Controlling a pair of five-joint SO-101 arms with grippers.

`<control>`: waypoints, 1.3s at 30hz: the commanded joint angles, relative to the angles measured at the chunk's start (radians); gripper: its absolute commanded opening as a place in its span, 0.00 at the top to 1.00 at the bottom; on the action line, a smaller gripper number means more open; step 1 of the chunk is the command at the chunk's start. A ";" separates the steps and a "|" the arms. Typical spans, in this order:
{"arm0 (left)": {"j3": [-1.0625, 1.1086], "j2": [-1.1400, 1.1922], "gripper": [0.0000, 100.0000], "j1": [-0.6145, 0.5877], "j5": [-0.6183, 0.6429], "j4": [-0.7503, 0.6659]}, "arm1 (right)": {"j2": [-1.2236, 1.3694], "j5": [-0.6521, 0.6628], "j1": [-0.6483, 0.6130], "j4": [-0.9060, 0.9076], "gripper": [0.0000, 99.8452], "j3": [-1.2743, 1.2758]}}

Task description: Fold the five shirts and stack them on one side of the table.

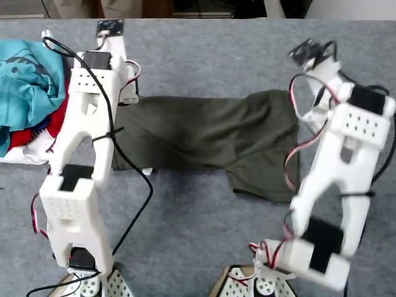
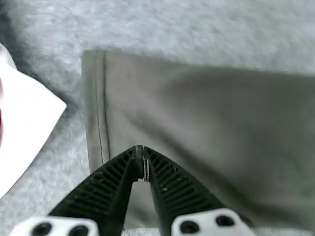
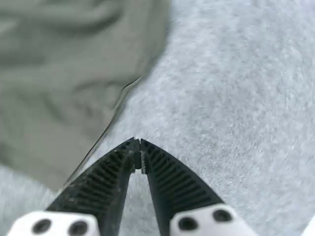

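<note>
An olive shirt [image 1: 204, 133] lies partly folded across the middle of the grey table [image 1: 198, 235]. My left gripper [image 2: 139, 162] is shut, its tips just over the shirt [image 2: 206, 123] near the hemmed left edge; I cannot tell whether any cloth is pinched. My right gripper [image 3: 138, 155] is also shut and sits above bare table, just beside the rumpled right edge of the shirt [image 3: 59, 73]. In the high view the left arm [image 1: 93, 93] stands over the shirt's left end and the right arm [image 1: 352, 130] just beyond its right end.
At the table's left edge lies a pile of a teal shirt [image 1: 25, 80], a red one [image 1: 59, 117] and a white one [image 1: 25, 151]. The white cloth [image 2: 24, 128] lies close to the left gripper. Cables hang from both arms.
</note>
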 commanded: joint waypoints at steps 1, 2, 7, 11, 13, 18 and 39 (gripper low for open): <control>0.123 -0.182 0.98 0.009 -0.014 -0.012 | -0.206 0.135 -0.033 0.008 0.99 0.180; 0.195 -0.226 0.98 0.008 -0.017 -0.038 | -0.249 0.169 -0.045 0.008 0.99 0.239; 0.629 -0.499 0.98 0.002 -0.106 -0.218 | -0.424 0.311 -0.085 0.012 0.91 0.486; 0.939 -0.713 0.98 -0.025 -0.146 -0.377 | -0.503 0.465 -0.085 0.014 0.88 0.641; 1.053 -0.785 0.98 -0.051 -0.152 -0.437 | -0.506 0.502 -0.101 0.012 0.88 0.685; 1.165 -0.809 0.98 -0.120 -0.150 -0.462 | -0.504 0.552 -0.131 0.008 0.88 0.765; 1.175 -0.702 0.98 -0.173 -0.152 -0.462 | -0.173 0.519 -0.191 -0.241 0.82 0.894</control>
